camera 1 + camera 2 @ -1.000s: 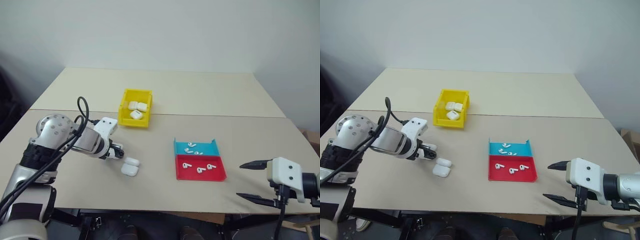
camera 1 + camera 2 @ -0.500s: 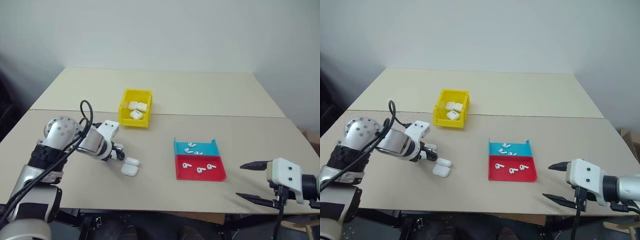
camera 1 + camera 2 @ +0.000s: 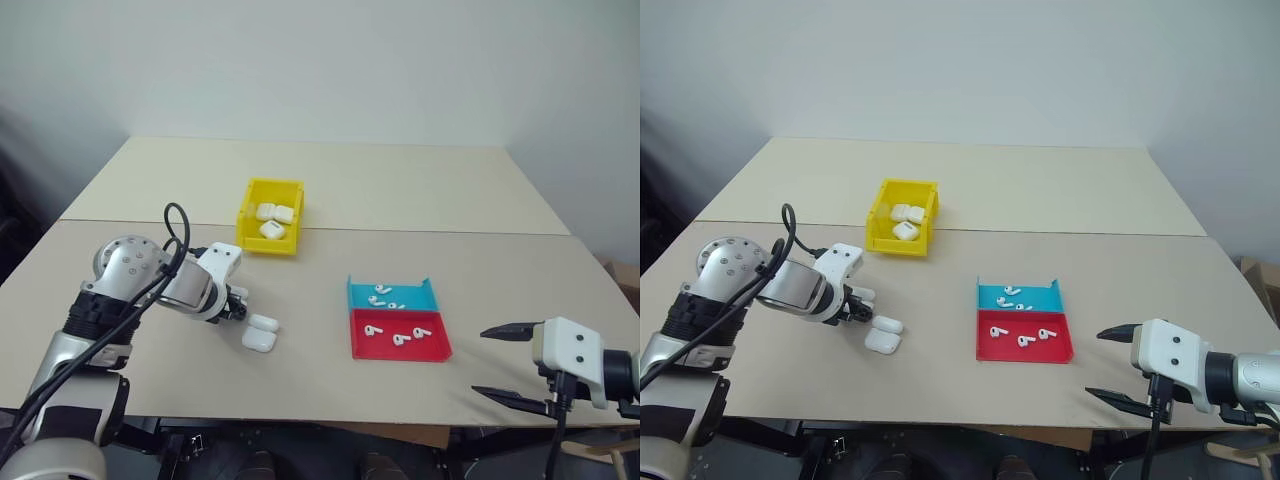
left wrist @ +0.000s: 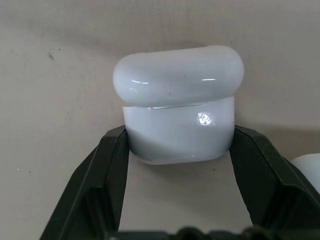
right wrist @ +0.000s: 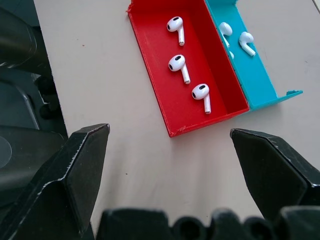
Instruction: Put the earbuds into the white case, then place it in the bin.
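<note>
On the desk (image 3: 330,190): a beige top is carrying a yellow bin, two flat trays and two loose white cases.
Left pincer (image 4: 177,145): it is reaching down at about 8 o'clock of the desk's middle, its two black fingers (image 4: 112,165) pressing against both sides of a white case, clamped closed on it.
White case (image 4: 178,105): it is sitting on the desk between those fingers, its rounded lid tipped slightly ajar over the body; in the head view it is lying at (image 3: 264,323).
Second case (image 3: 258,340): it is resting just beside the gripped one, on its 6 o'clock side, touching or nearly touching; I cannot tell which.
Bin (image 3: 252,215): it is standing at about 12 o'clock from the left pincer, well apart from it, holding several white cases (image 3: 272,220).
Red tray (image 5: 150,50): it is lying at 3 o'clock of the loose cases, carrying three earbuds (image 5: 178,63).
Teal tray (image 5: 250,75): it is sitting flush against the red tray's far side, holding more earbuds (image 5: 245,41).
Right pincer (image 5: 170,150): it is hovering at about 4 o'clock of the trays, near the desk's front edge, fingers spread wide apart and gripping nothing.
</note>
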